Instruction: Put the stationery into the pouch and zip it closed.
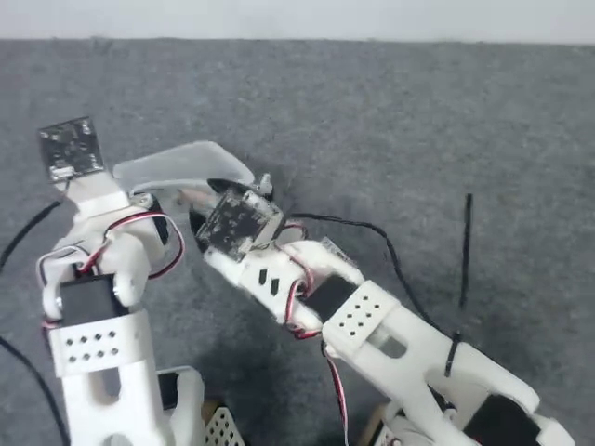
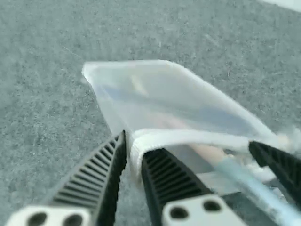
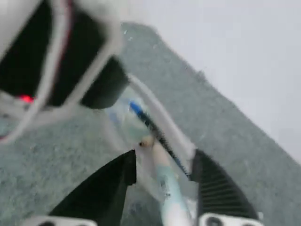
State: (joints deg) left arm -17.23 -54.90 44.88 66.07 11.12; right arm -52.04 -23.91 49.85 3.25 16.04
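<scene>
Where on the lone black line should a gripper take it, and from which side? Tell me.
Nowhere: the black line is not a thing to grip. It is a stretch of the right arm's cable, thin and straight, so it should be left alone.

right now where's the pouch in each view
high view: pouch left of centre, at both arms' tips.
left wrist view: pouch mid-picture, its white rim pinched in the jaws.
right wrist view: pouch beyond the jaws, blurred.
shared by both wrist views: light blue pen at its mouth.
</scene>
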